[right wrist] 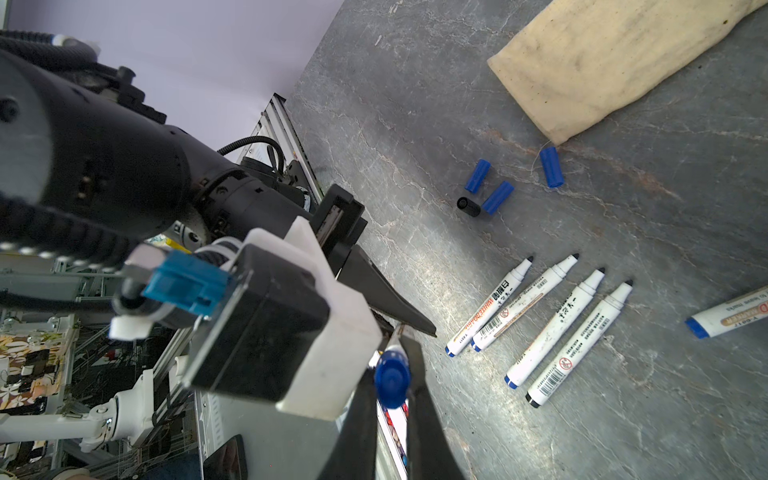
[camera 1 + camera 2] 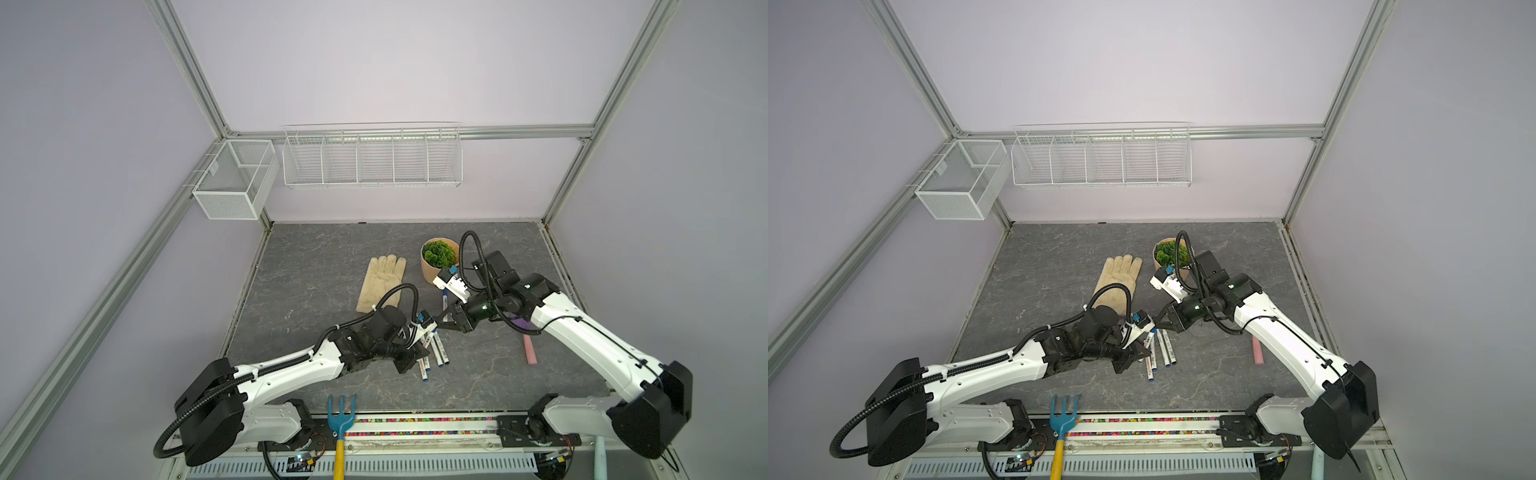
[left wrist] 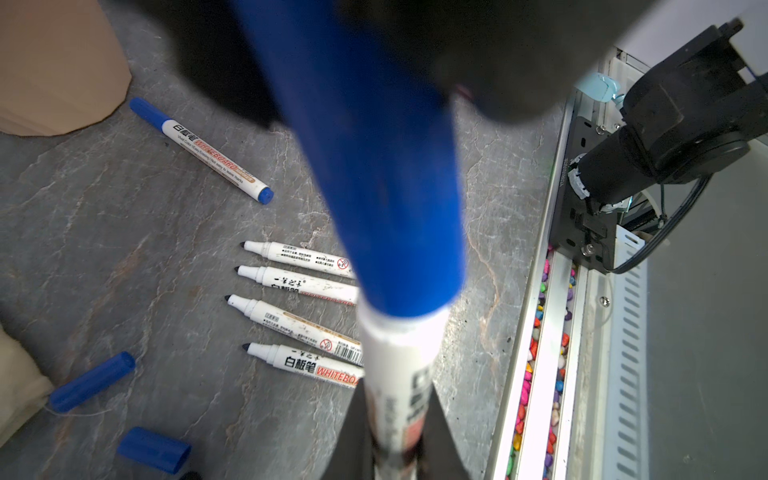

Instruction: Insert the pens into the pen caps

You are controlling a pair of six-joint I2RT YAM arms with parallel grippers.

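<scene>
Blue cylindrical cap (image 3: 374, 166) covers slim white pen (image 3: 399, 365).

One white pen (image 3: 401, 365) is held in the air near the centre of both top views, with a blue cap (image 3: 374, 187) over its tip. Just below it in the frame, four uncapped pens (image 2: 437, 353) lie side by side on the table. A sixth pen (image 3: 208, 156), already capped blue, lies apart, higher up. Three loose blue caps (image 1: 498, 197) and one black cap (image 1: 469, 206) lie on their sides.
</scene>
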